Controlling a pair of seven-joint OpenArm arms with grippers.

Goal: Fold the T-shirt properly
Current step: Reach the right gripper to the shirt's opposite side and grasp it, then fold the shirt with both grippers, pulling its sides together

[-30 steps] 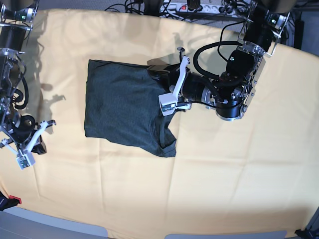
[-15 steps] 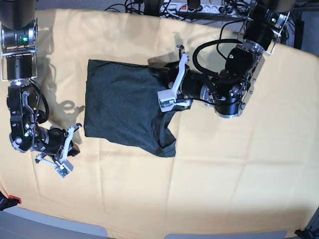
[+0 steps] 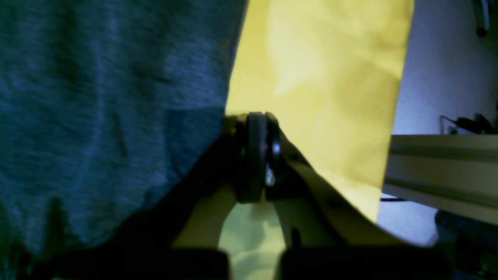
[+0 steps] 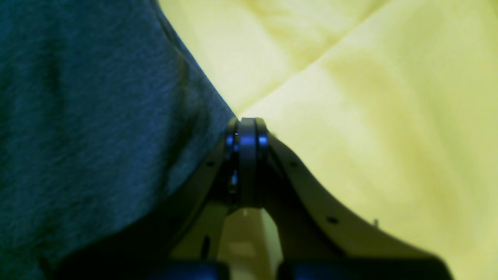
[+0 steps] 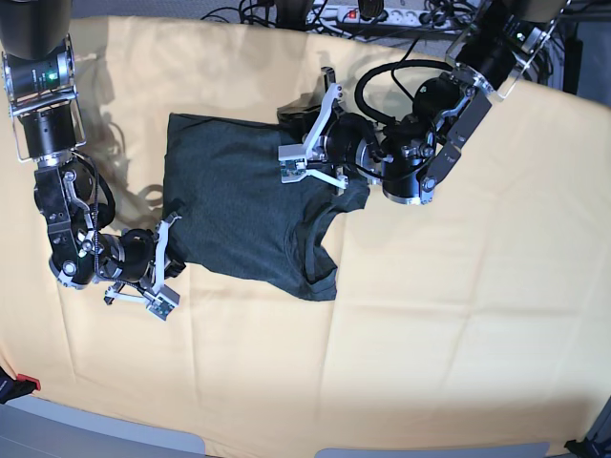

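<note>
In the left wrist view, I saw the left gripper (image 3: 255, 155) with its fingers pressed together and nothing between them, poised beside the edge of the shirt (image 3: 109, 116), which filled the left of the picture over the yellow cloth (image 3: 323, 77); past the cloth's far edge lay a pale metal rail (image 3: 439, 167) and the floor, so I judged there was little room to swing out that way. In the right wrist view, the right gripper (image 4: 247, 155) was likewise closed on nothing, its tips just at the shirt's (image 4: 85, 116) hemmed edge, with open yellow cloth (image 4: 369, 116) to the right. The knit looked soft, light and limp; I judged it would drape and drag rather than hold shape, so it wanted pinching at a hem or corner, through both layers, and lifting low. In the base view, the shirt (image 5: 239, 210) lay partly folded, up and left of the middle of the cloth (image 5: 430, 363), its collar end bunched at the lower right. The left gripper (image 5: 310, 143) hovered at its upper right edge; the right gripper (image 5: 162, 262) sat at its lower left corner. The near half of the cloth was open, and cables (image 5: 382, 14) crowded the far edge.
</note>
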